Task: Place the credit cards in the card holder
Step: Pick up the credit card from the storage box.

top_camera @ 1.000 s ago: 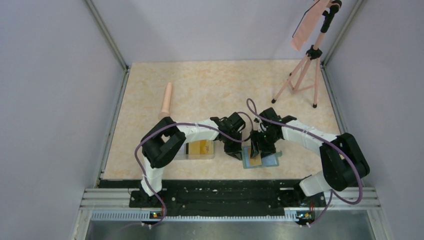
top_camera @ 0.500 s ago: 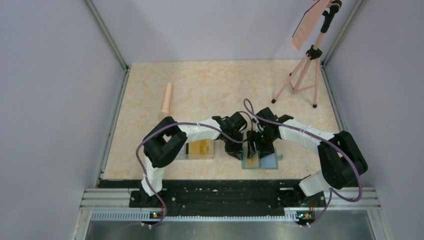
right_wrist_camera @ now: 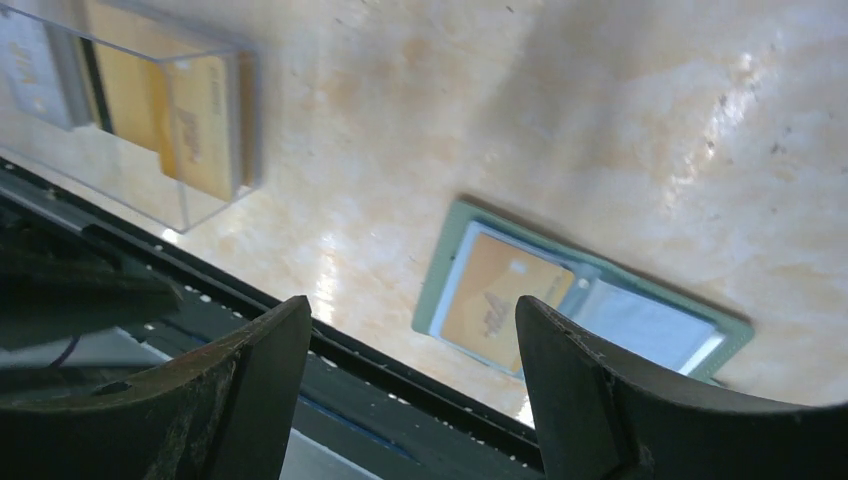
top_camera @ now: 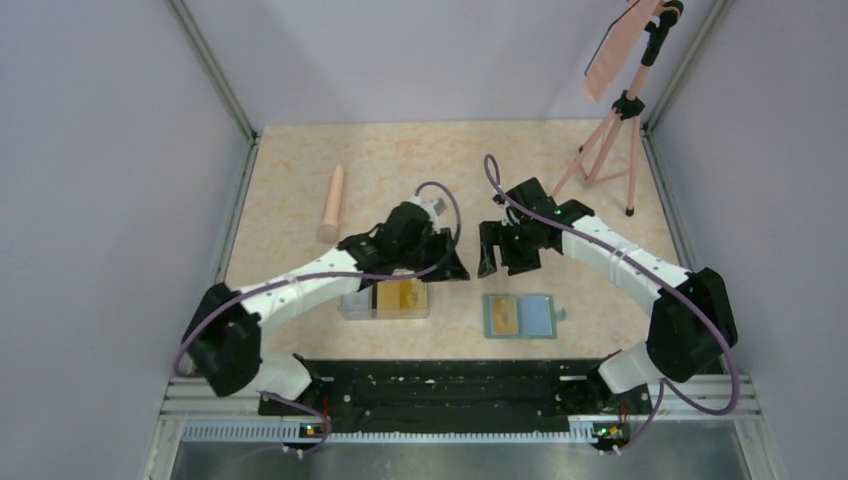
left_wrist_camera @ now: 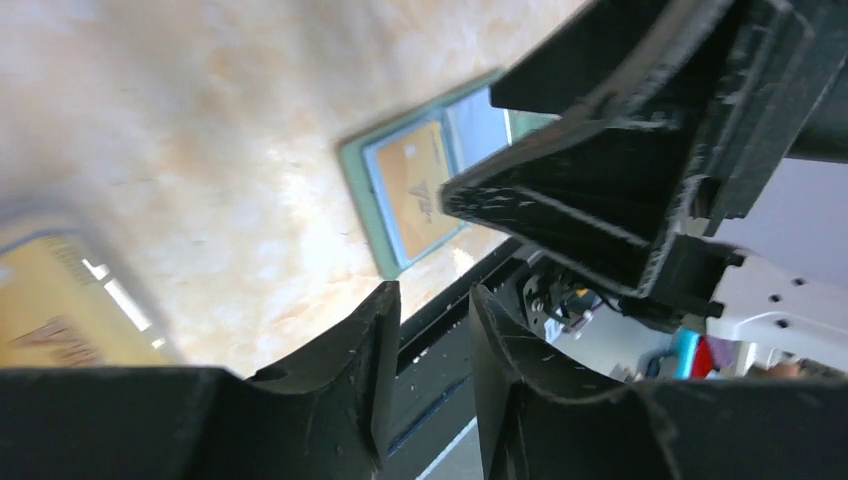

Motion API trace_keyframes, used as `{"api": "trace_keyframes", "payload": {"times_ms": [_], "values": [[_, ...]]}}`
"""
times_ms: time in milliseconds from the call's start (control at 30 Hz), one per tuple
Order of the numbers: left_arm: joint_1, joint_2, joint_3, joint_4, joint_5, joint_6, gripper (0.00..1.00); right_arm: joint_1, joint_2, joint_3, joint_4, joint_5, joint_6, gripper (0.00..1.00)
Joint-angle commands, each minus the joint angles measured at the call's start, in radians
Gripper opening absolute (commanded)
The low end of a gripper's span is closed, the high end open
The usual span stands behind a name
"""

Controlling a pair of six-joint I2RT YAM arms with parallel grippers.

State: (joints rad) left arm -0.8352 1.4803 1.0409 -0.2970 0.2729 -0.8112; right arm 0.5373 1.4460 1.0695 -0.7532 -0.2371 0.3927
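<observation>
The green card holder point(top_camera: 519, 316) lies open and flat near the table's front edge. A yellow-orange credit card point(top_camera: 505, 315) sits in its left pale blue pocket. The holder also shows in the left wrist view point(left_wrist_camera: 355, 185) and the right wrist view point(right_wrist_camera: 445, 285), with the card point(right_wrist_camera: 500, 300). More yellow cards point(top_camera: 400, 296) stand in a clear box point(top_camera: 385, 301). My left gripper point(top_camera: 455, 267) hovers behind the box's right end, jaws a narrow gap apart, empty point(left_wrist_camera: 435, 305). My right gripper point(top_camera: 498, 262) hovers behind the holder, wide open and empty point(right_wrist_camera: 412, 330).
A peach cylinder point(top_camera: 333, 200) lies at the back left. A pink tripod point(top_camera: 610, 130) stands at the back right. A black rail point(top_camera: 440, 385) runs along the near edge. Grey walls close the sides.
Both grippers have lifted off the card holder and drawn back toward the table's middle. The left arm has swung outward. The holder now lies uncovered with the yellow card in it.
</observation>
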Motion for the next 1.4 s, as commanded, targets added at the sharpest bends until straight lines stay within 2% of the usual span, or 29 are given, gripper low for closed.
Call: {"api": "trace_keyframes", "payload": {"times_ms": [0,100,267,400,500,667,867,1100,1133,1267,1367], "values": [[0.175,-0.203,-0.183,0.136,0.074,-0.057,0.38,0.060,0.057,0.134,-0.018,-0.032,-0.008,0.75],[0.317,-0.367,-0.294,0.082,0.072,-0.055,0.43,0.100,0.108,0.195,-0.018,-0.042,0.001,0.75],[0.526,-0.580,-0.346,-0.216,-0.078,0.029,0.53,0.164,0.195,0.278,-0.014,-0.054,0.015,0.75],[0.606,-0.561,-0.269,-0.473,-0.219,0.128,0.53,0.187,0.234,0.322,-0.015,-0.065,0.018,0.74],[0.611,-0.476,-0.220,-0.558,-0.278,0.191,0.52,0.190,0.245,0.336,-0.016,-0.070,0.020,0.74],[0.611,-0.364,-0.189,-0.563,-0.307,0.254,0.46,0.190,0.245,0.352,-0.029,-0.067,0.015,0.74],[0.611,-0.247,-0.145,-0.609,-0.347,0.300,0.46,0.190,0.229,0.351,-0.037,-0.068,0.014,0.74],[0.611,-0.146,-0.193,-0.541,-0.263,0.320,0.42,0.190,0.219,0.342,-0.037,-0.075,0.014,0.73],[0.611,-0.139,-0.201,-0.526,-0.226,0.321,0.40,0.189,0.215,0.340,-0.037,-0.076,0.012,0.73],[0.608,-0.148,-0.226,-0.461,-0.119,0.308,0.19,0.191,0.205,0.342,-0.036,-0.073,0.013,0.73],[0.589,-0.154,-0.236,-0.426,-0.070,0.281,0.12,0.190,0.196,0.346,-0.037,-0.078,0.014,0.73]]}}
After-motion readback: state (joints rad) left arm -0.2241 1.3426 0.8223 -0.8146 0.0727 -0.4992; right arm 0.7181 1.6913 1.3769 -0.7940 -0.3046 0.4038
